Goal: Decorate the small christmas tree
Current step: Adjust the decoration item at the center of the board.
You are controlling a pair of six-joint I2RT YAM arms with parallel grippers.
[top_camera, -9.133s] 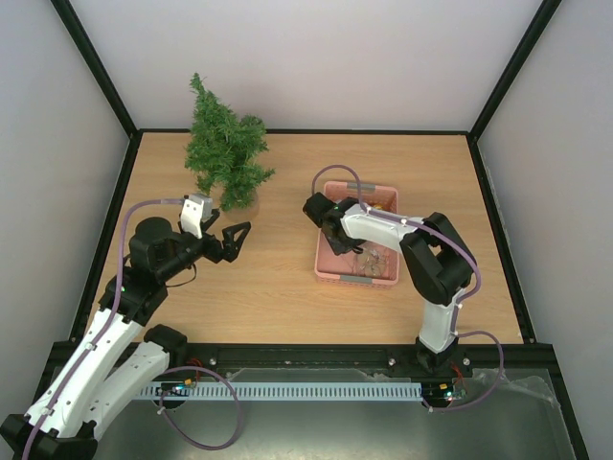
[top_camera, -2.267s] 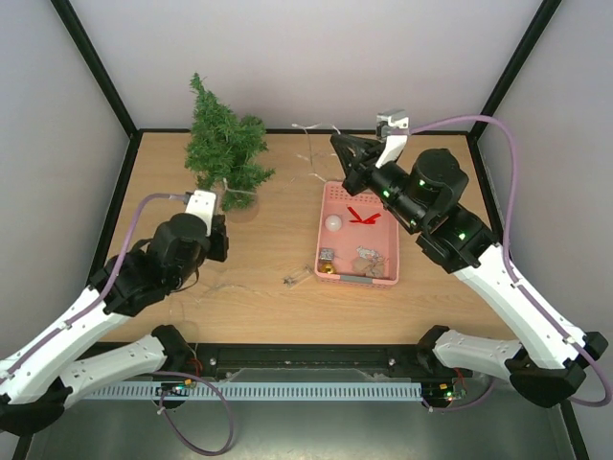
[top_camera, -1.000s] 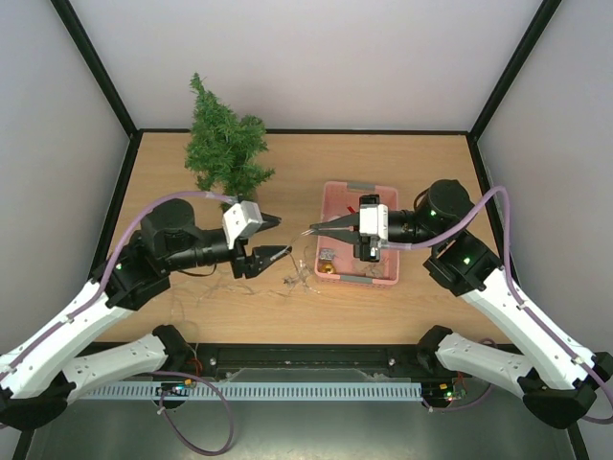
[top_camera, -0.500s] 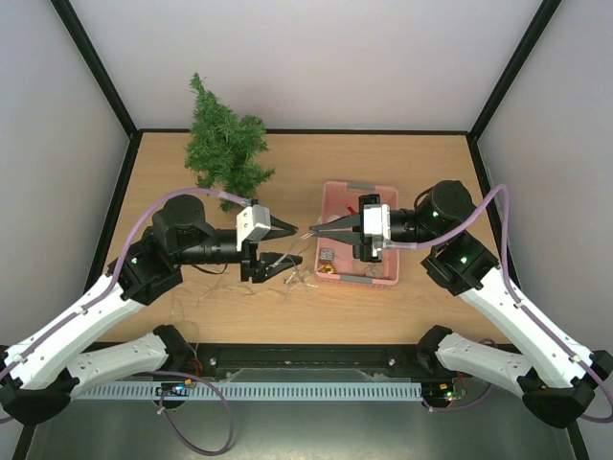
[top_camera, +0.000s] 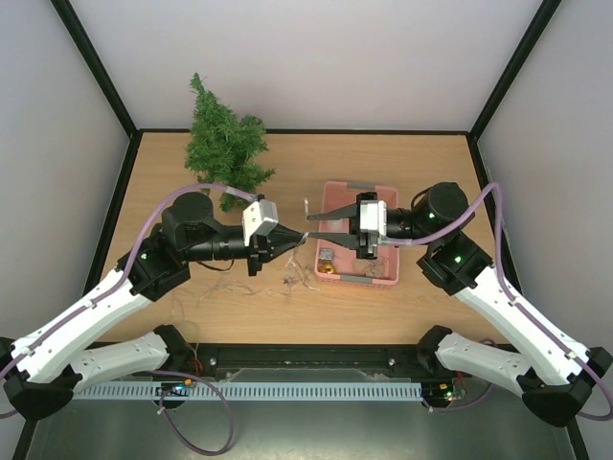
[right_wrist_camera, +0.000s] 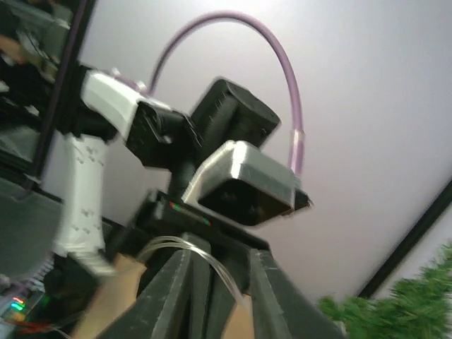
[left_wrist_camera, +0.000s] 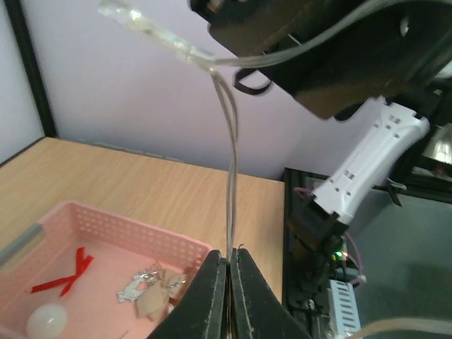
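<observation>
- L gripper (left_wrist_camera: 229,258) clamped on clear wire (left_wrist_camera: 231,180); R gripper (top_camera: 308,226) jaws slightly apart, wire draped across.
- Xmas tree (top_camera: 225,153) well behind L gripper, looks bare; hanging not begun.

A robotics lab test cell. A wooden table (top_camera: 402,163) is boxed in by bare pale walls (top_camera: 316,57) and black frame posts (top_camera: 96,67). A left arm (top_camera: 91,316) and a right arm (top_camera: 517,307) are bolted along the table's near edge, beside a white slotted cable duct (top_camera: 287,391). Purple cable (right_wrist_camera: 226,14) loops over the arms.
</observation>
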